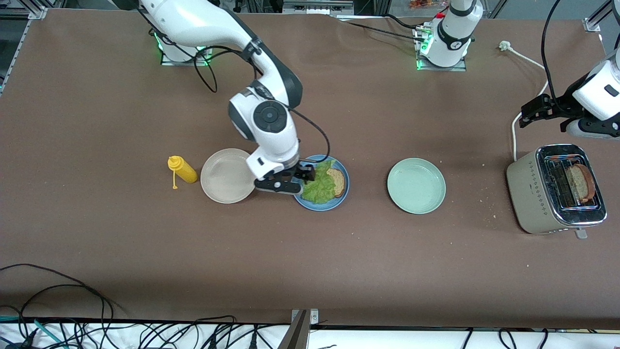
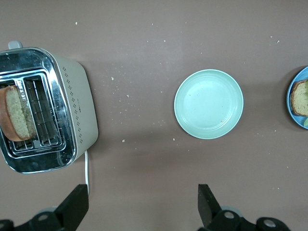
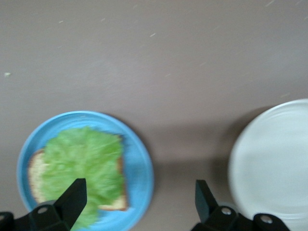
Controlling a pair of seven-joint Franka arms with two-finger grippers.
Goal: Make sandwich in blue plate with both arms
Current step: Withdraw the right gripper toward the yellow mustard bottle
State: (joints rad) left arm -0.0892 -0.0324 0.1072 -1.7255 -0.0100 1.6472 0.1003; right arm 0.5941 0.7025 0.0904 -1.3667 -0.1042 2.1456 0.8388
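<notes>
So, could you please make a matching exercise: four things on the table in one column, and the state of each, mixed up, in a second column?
Things:
1. blue plate
2. pale green plate
3. toaster
4. yellow bottle

States:
a. lies on its side beside the beige plate
b. holds a bread slice with a lettuce leaf on it
c. has a slice standing in one slot
d. has nothing on it

Pairs: 1-b, 2-d, 3-c, 4-a

A brown matte tabletop is seen, scattered with crumbs. Black cables are bundled along a white edge strip nearest the front camera.
</notes>
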